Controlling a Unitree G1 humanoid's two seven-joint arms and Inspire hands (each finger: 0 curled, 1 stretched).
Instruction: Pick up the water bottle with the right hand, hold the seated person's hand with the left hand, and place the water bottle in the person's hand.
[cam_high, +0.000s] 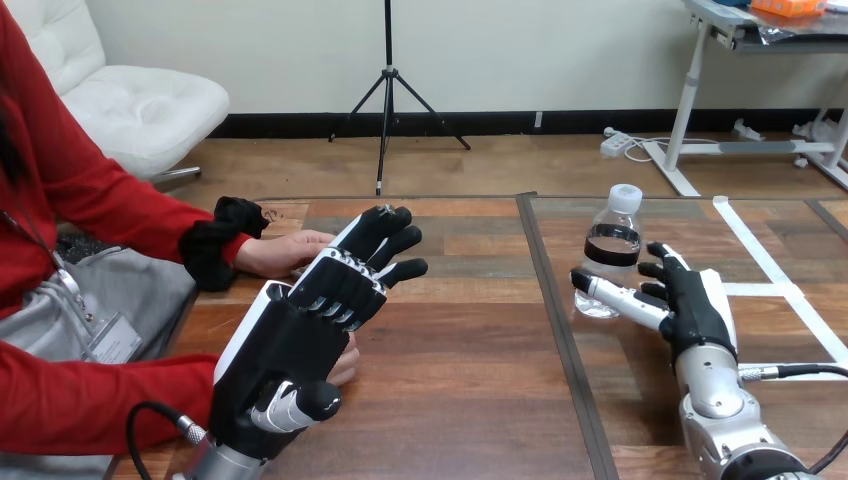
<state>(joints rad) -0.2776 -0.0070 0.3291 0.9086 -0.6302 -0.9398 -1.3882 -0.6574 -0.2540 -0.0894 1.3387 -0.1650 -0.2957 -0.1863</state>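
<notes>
Person's hand (290, 252) lies on the brown wooden table (470, 400), and the robot's left hand (300, 335) is right over it, fingers straight, not gripping anything. Over to the right, the clear plastic water bottle with a white cap (612, 250) stands upright. The right hand (692, 305) sits beside it, loosely spread, with one finger across the bottle's base.

The water bottle (612, 262), right of centre, is clear with a white cap and a black band round its middle. The left hand (318, 318), lower left, is black with a white shell along its edge and black-and-white fingers. The right hand (692, 308), lower right, is black with white shells; its forearm (722, 405) is silver. The bench (470, 380) is brown wood in lighter and darker planks, with white tape lines (761, 250) at the right.
</notes>
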